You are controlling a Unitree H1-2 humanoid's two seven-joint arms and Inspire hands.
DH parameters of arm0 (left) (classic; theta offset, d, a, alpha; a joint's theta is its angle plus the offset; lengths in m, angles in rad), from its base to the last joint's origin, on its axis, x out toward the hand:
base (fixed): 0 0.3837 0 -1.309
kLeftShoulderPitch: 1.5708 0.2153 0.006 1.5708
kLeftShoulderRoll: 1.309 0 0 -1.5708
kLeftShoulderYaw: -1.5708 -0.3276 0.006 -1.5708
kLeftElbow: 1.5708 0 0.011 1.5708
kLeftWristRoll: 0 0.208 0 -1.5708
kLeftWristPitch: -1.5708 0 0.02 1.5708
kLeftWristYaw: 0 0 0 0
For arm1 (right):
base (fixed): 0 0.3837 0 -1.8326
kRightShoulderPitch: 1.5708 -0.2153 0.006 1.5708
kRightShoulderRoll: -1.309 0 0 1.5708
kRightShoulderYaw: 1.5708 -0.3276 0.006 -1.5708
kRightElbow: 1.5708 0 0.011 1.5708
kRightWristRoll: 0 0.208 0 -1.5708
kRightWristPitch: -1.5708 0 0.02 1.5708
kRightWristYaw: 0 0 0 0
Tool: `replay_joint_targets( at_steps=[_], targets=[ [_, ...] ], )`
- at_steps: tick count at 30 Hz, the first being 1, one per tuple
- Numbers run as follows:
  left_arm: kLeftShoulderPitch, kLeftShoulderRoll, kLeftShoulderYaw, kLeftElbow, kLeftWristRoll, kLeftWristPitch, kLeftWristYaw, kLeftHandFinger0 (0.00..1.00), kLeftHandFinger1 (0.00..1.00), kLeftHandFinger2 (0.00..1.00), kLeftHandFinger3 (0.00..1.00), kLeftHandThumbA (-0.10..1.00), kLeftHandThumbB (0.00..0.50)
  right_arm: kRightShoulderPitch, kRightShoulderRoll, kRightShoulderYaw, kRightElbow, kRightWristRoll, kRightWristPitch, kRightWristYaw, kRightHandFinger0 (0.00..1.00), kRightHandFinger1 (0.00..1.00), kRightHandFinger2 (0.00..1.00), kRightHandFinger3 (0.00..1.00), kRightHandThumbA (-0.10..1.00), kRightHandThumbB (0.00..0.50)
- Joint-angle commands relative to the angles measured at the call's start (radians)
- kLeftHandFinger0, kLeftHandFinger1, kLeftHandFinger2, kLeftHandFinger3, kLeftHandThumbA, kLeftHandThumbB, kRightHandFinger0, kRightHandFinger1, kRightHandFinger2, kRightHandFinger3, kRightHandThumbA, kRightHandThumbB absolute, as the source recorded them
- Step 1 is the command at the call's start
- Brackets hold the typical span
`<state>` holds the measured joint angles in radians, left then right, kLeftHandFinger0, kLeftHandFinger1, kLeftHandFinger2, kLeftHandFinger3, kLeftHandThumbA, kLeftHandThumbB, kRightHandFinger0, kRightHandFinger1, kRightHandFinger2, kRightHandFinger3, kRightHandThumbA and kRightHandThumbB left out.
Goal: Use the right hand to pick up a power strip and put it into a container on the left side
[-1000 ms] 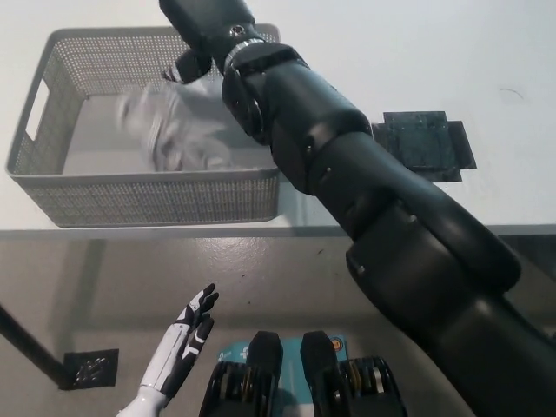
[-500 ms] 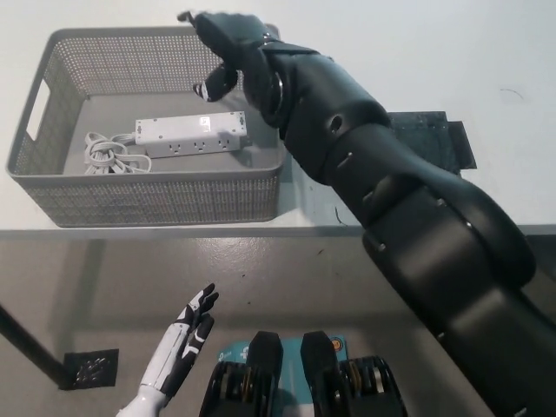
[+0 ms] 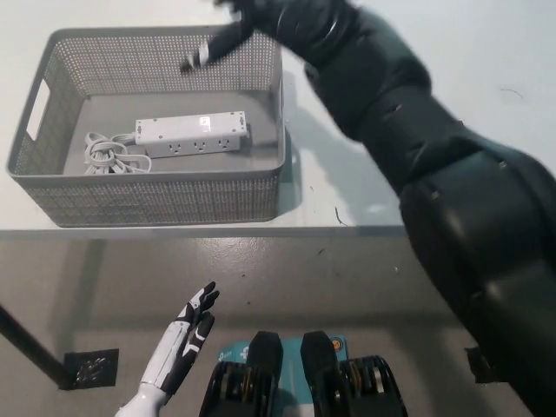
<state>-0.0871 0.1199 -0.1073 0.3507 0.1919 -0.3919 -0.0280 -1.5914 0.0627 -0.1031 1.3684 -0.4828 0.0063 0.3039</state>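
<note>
A white power strip (image 3: 189, 135) lies flat on the floor of the grey mesh basket (image 3: 148, 200), its coiled white cord (image 3: 106, 154) beside it on the left. My black right hand (image 3: 233, 33) hangs above the basket's far right corner, blurred, fingers spread and holding nothing; part of it is cut off by the top edge. The black right arm (image 3: 417, 148) stretches across the table from the bottom right. My white left hand (image 3: 185, 340) rests low at the bottom left, below the table edge, fingers extended and apart.
The basket stands on a white table (image 3: 365, 187) near its front edge (image 3: 347, 230). Below the edge is grey floor with a small dark patch (image 3: 91, 369) at the bottom left.
The power strip left my right hand and settled in the basket. My right hand has since risen and drawn back toward the far right, and the arm now covers the dark mat on the table.
</note>
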Motion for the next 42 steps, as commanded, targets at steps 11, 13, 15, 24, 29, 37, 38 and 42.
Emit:
replay_joint_targets(
  at_steps=[11, 13, 15, 24, 29, 37, 38, 42],
  targets=[
    [-0.031, 0.024, -0.01, -0.013, 0.003, -0.04, -0.024, 1.0, 1.0, 0.96, 1.0, 1.0, 0.042, 0.054, -0.167, -0.232, -1.147, 0.517, 0.126, 0.148, 1.0, 1.0, 1.0, 1.0, 1.0, 0.395],
    [-0.022, 0.019, -0.011, -0.02, -0.007, -0.031, -0.03, 1.0, 1.0, 0.96, 1.0, 1.0, 0.032, 0.133, -0.183, -0.239, -1.306, 0.544, 0.18, 0.158, 1.0, 1.0, 1.0, 1.0, 1.0, 0.41],
    [-0.023, 0.016, -0.01, -0.015, -0.017, -0.034, -0.034, 1.0, 1.0, 0.96, 1.0, 1.0, 0.03, 0.164, -0.188, -0.237, -1.372, 0.559, 0.2, 0.16, 1.0, 1.0, 1.0, 1.0, 1.0, 0.415],
    [-0.023, 0.012, -0.012, 0.003, 0.004, -0.039, -0.019, 1.0, 1.0, 0.95, 1.0, 1.0, 0.006, 0.385, -0.241, -0.243, -1.939, 0.788, 0.302, 0.108, 1.0, 1.0, 1.0, 1.0, 1.0, 0.391],
    [-0.017, 0.008, -0.01, 0.012, 0.0, -0.046, -0.015, 1.0, 1.0, 0.94, 1.0, 1.0, 0.003, 0.402, -0.301, -0.257, -2.079, 0.937, 0.282, 0.031, 1.0, 1.0, 1.0, 1.0, 1.0, 0.403],
    [-0.008, 0.008, -0.013, 0.021, -0.001, -0.052, -0.019, 1.0, 1.0, 0.94, 1.0, 1.0, 0.005, 0.408, -0.381, -0.267, -2.152, 1.112, 0.247, -0.058, 1.0, 1.0, 1.0, 1.0, 1.0, 0.334],
    [-0.008, 0.007, -0.013, 0.021, -0.007, -0.047, -0.023, 1.0, 1.0, 0.94, 1.0, 1.0, 0.016, 0.409, -0.383, -0.265, -2.153, 1.115, 0.247, -0.061, 1.0, 1.0, 1.0, 1.0, 1.0, 0.333],
    [-0.006, 0.006, -0.011, 0.022, -0.01, -0.044, -0.023, 1.0, 1.0, 0.94, 1.0, 1.0, 0.017, 0.417, -0.39, -0.259, -2.155, 1.123, 0.245, -0.07, 1.0, 1.0, 1.0, 1.0, 1.0, 0.332]
  ],
)
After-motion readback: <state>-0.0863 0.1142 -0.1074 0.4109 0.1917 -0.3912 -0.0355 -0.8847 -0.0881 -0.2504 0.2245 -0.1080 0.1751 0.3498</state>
